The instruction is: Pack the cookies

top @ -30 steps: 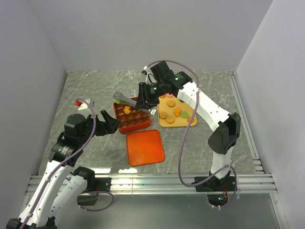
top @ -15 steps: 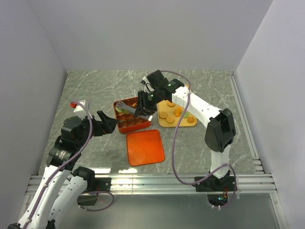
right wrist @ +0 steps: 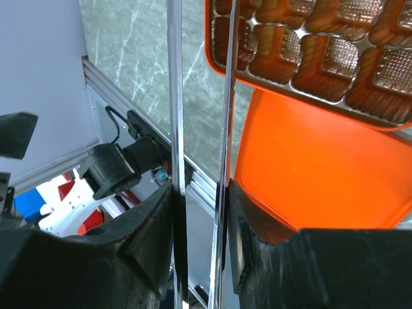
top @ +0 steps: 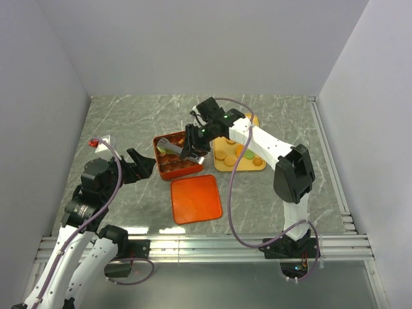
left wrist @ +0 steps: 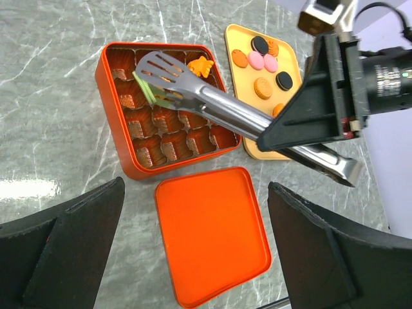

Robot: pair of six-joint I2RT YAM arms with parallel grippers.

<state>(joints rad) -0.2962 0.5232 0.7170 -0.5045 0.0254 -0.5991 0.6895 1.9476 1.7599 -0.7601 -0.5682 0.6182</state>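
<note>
We find the box (left wrist: 113,129) mid-table, with the tray (left wrist: 233,32) just to its right and the lid (left wrist: 212,235) flat on the table just in front of it. Most cookies (left wrist: 262,87) lie on the tray; one sits in a back-row compartment of the box, on the tray side. The tongs (left wrist: 219,106) reach from the right gripper (top: 195,147) leftward over the box, their tips above its back-left compartments with another cookie between them. The left gripper (top: 144,163) hangs left of the box, apart from it.
</note>
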